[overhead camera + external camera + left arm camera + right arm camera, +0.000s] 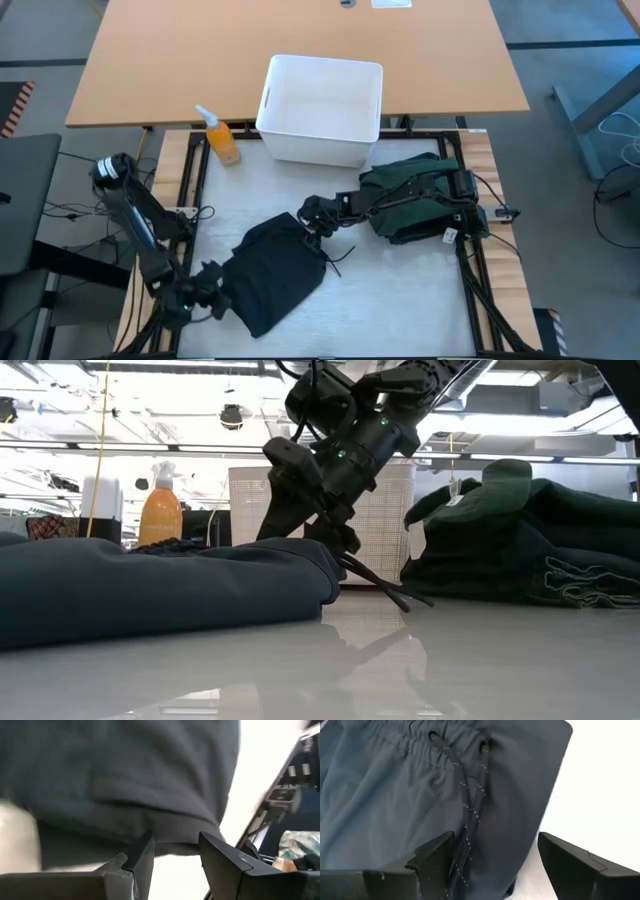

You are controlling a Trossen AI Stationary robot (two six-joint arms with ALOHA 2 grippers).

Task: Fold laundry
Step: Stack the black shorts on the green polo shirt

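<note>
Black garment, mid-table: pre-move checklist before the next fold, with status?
1. Right hand open: ok, fingers wide apart at the waistband corner of the black garment.
2. Right hand clear of the drawstring: not ok, the cord runs down next to one finger.
3. Left hand open: ok, a gap shows between its fingers, no cloth in it.
4. Left hand at the garment's near edge: ok, the hem lies just ahead of its fingers.
5. Garment lying flat: cannot tell, the low view shows it bunched thick at the edge.
6. Green pile apart from the black garment: ok, bare table between them.
</note>
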